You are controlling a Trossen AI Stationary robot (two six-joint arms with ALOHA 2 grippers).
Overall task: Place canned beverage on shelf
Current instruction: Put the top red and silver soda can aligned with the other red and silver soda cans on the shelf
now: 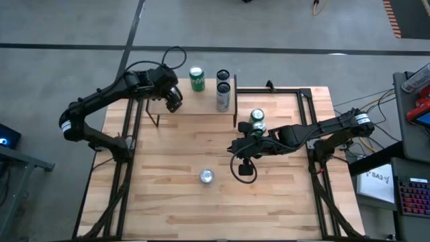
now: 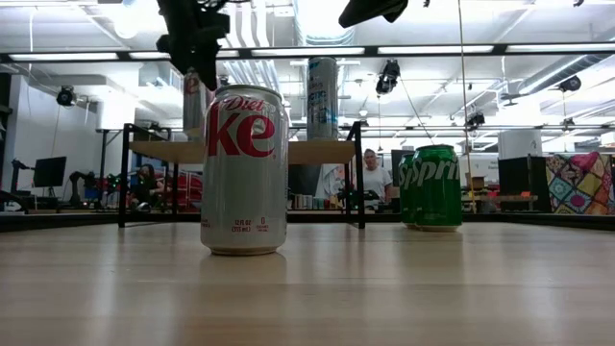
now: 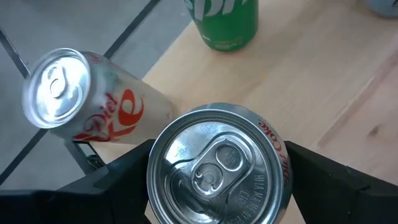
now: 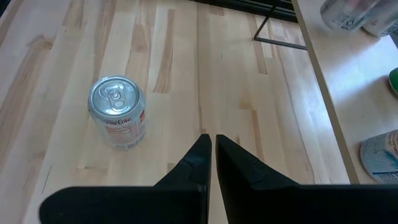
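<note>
While right fingers [image 4: 211, 155] press together, wooden tabletop [image 1: 282, 202] (pale planks) bears cans.

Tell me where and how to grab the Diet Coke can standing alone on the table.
Grip the Diet Coke can around its mid-body, fingers on opposite sides of the round wall, coming down from above. It stands upright, with bare table all around. The right gripper, shut, is nearest and would have to open first.
</note>
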